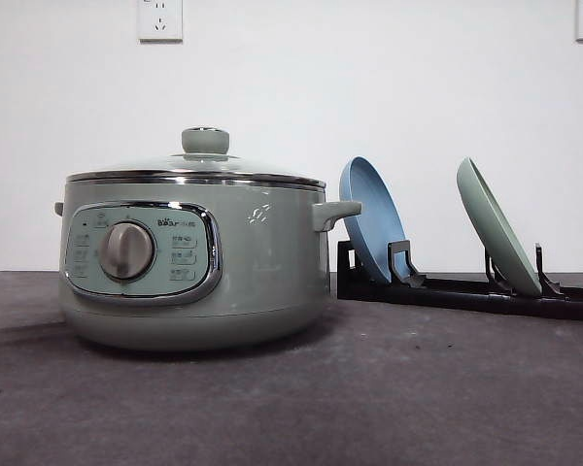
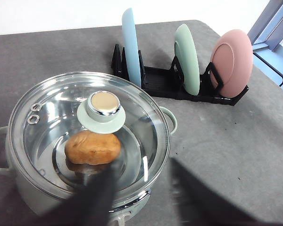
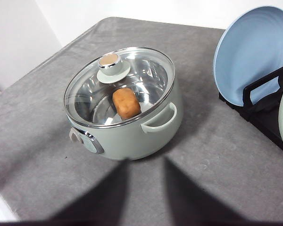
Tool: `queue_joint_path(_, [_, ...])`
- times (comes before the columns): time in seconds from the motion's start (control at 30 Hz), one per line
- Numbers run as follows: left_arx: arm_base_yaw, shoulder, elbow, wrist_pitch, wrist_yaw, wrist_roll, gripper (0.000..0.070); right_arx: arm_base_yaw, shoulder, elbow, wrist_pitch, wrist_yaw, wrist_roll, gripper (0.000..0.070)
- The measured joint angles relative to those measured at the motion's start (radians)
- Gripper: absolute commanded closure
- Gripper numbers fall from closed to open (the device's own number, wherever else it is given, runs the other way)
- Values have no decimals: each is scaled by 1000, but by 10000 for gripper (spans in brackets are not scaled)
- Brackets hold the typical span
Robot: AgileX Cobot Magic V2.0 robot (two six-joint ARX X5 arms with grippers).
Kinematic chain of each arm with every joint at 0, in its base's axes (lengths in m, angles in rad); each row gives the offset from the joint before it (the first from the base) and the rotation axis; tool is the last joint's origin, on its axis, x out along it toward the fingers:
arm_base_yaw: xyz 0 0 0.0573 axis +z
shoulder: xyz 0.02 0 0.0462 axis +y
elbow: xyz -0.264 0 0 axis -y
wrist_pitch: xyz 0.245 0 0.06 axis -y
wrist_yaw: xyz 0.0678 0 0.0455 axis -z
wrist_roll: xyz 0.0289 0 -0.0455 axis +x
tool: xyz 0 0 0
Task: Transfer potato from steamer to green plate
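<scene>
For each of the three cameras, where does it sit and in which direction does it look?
Front: low at table height, facing the pale green electric steamer side-on; the wall is behind.
Left wrist: above, looking down through the glass lid at the orange-brown potato; blurred dark left pincer finger.
Right wrist: about as high, further off; two dark right pincer fingers.
Shared: steamer, round blue plate, mint-green plate.

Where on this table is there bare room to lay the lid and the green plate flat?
Bare grey table lies in front of the steamer and before the black rack. It is crowded along the rack: blue plate, green plate and pink plate stand upright there.
</scene>
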Motion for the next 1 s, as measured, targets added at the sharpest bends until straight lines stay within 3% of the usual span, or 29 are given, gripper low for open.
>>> queue_joint_path(0.07, [-1,0,0,0,0,0,21,0,0,0,0,0,0,55])
queue_joint_path(0.13, [-4,0,0,0,0,0,0,0,0,0,0,0,0,0])
queue_joint_path(0.53, [-4,0,0,0,2,8,0,0,0,0,1,0,28,7])
queue_joint_path(0.77, [-4,0,0,0,2,8,0,0,49,16,78,0,143,7])
queue_joint_path(1.0, [-5,0,0,0,2,8,0,-1,262,147,75,24,228,7])
